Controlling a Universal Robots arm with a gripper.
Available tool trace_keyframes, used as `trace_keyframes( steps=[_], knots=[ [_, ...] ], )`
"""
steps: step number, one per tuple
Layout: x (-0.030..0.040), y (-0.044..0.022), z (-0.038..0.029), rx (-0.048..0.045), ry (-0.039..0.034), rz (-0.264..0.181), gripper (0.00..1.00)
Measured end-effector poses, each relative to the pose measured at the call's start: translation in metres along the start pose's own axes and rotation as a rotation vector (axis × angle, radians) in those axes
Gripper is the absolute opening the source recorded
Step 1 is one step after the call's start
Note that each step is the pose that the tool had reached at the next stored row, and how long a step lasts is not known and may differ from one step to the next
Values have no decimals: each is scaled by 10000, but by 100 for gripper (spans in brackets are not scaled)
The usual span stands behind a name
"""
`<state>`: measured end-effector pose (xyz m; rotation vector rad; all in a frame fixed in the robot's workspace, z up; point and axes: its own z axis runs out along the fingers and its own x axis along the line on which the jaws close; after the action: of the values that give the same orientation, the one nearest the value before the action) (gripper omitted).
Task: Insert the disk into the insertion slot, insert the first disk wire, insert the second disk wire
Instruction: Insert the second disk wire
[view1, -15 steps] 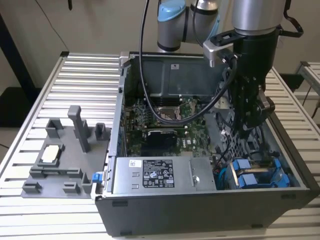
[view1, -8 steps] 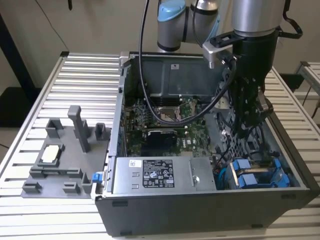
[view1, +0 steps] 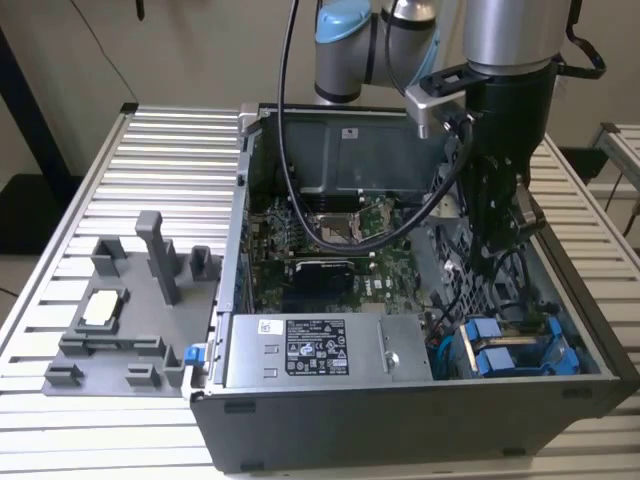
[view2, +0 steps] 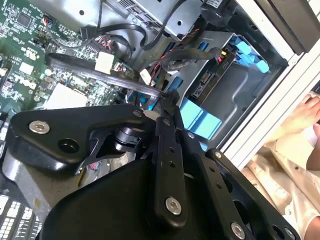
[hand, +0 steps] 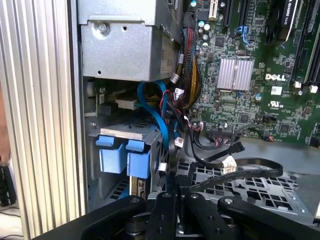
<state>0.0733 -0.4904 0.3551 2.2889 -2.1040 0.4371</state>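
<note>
Inside the open black computer case, my gripper hangs at the exterior view's right. Its fingers are shut on the end of a thin black wire that loops over the perforated cage. That wire runs straight into the fingertips. Just beyond them lies the grey sheet-metal insertion slot, which holds one drive with blue tabs at its ends. The blue tabs sit low in the case's front right corner.
The green motherboard and a grey power supply box fill the case. A bundle of red, black and blue cables crowds the bay. A grey fixture sits on the slatted table. A person's hand and sleeve are beside the case.
</note>
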Motion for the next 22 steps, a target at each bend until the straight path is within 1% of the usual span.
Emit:
trace_keyframes(
  steps=[4, 6, 7, 8, 9, 10, 11, 12, 14, 17, 18, 19, 20, 21, 22],
  knots=[
    [1, 6, -1, -1, 6, -2, 15],
    [0, 6, 0, -1, 30, -8, 15],
    [0, 6, -1, -3, 60, -15, 17],
    [0, 7, -1, -7, 123, -32, 17],
    [0, 7, -1, -10, 196, -51, 23],
    [0, 8, 0, -13, 247, -66, 23],
    [0, 10, 0, -12, 280, -84, 23],
    [-1, 11, 1, -10, 298, -106, 23],
    [-2, 11, 5, 4, 293, -170, 23],
    [-4, 14, 18, 39, 264, -288, 23],
    [-5, 15, 23, 55, 239, -312, 23],
    [-7, 17, 30, 73, 182, -298, 23],
    [-8, 18, 36, 89, 109, -281, 23],
    [-9, 20, 40, 105, 8, -257, 23],
    [-9, 20, 42, 120, -146, -225, 23]
  ],
)
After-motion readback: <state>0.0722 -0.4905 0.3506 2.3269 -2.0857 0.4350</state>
